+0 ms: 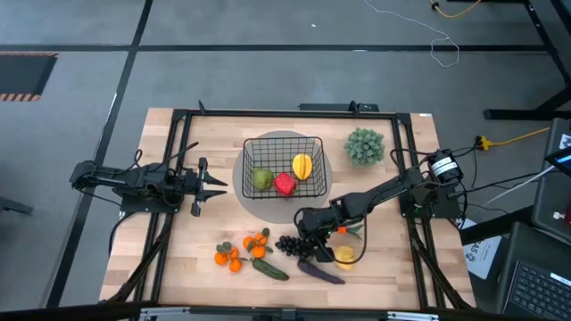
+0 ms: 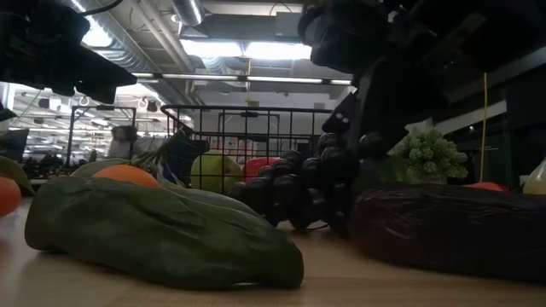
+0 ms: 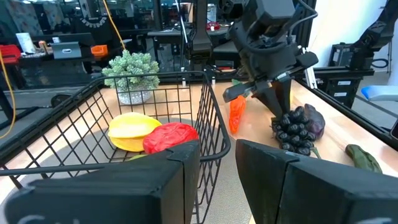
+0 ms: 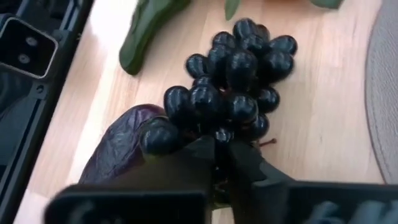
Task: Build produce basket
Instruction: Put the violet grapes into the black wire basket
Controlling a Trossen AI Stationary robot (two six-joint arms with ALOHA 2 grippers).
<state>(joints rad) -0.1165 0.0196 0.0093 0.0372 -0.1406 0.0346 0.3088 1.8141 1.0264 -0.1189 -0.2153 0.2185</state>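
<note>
fingers (image 4: pixel 245 163) of right gripper (image 4: pixel 222 155) pinch grapes (image 4: pixel 236 81) stem, hidden overhead; left gripper (image 1: pixel 198 185) parted.

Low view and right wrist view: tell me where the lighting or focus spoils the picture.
Low view: the bright ceiling lights backlight the scene, so the cucumber, the grapes and the right gripper read as dark shapes. Right wrist view: the grapes are sharp with small glints, while the right gripper shut on their stem end is blurred.

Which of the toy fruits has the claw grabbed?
The dark grapes: the right claw is shut on their stem end, while the other loose produce lies untouched.
</note>
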